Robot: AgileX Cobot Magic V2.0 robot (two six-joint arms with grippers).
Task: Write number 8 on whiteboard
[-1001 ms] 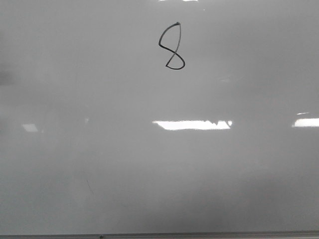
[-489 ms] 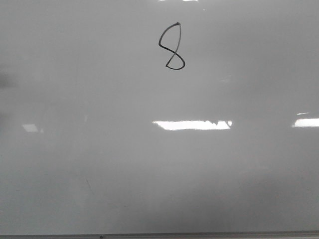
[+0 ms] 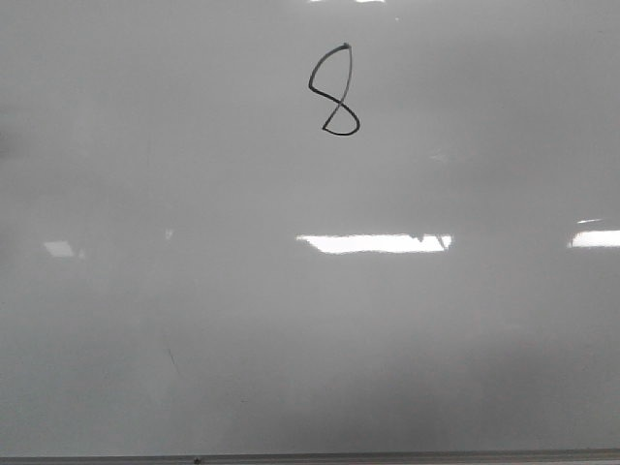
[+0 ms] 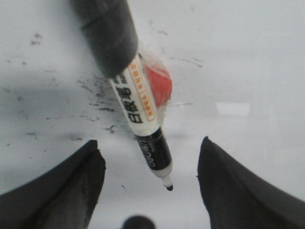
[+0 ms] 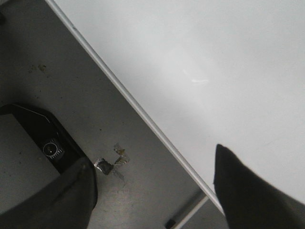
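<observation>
The number 8 (image 3: 335, 89), a thin slanted black figure, stands high on the whiteboard (image 3: 310, 320) in the front view. No gripper shows there. In the left wrist view my left gripper (image 4: 149, 142) has its fingers wide apart. A black-and-white marker (image 4: 143, 109), fixed in a dark holder above them, points down between the fingers without touching them. Its tip (image 4: 168, 187) is at or just over the board (image 4: 248, 57). My right gripper (image 5: 152, 155) is open and empty over the board's edge.
Black smudges and flecks (image 4: 95, 90) mark the board near the marker. A thin metal frame strip (image 3: 310, 457) runs along the board's near edge and shows in the right wrist view (image 5: 138, 109). Beyond it lie grey floor (image 5: 71, 86), a black device (image 5: 47, 143) and tape scraps (image 5: 112, 162).
A faint dark shadow at the left edge of the front view has grown fainter. The number 8 is unchanged.
</observation>
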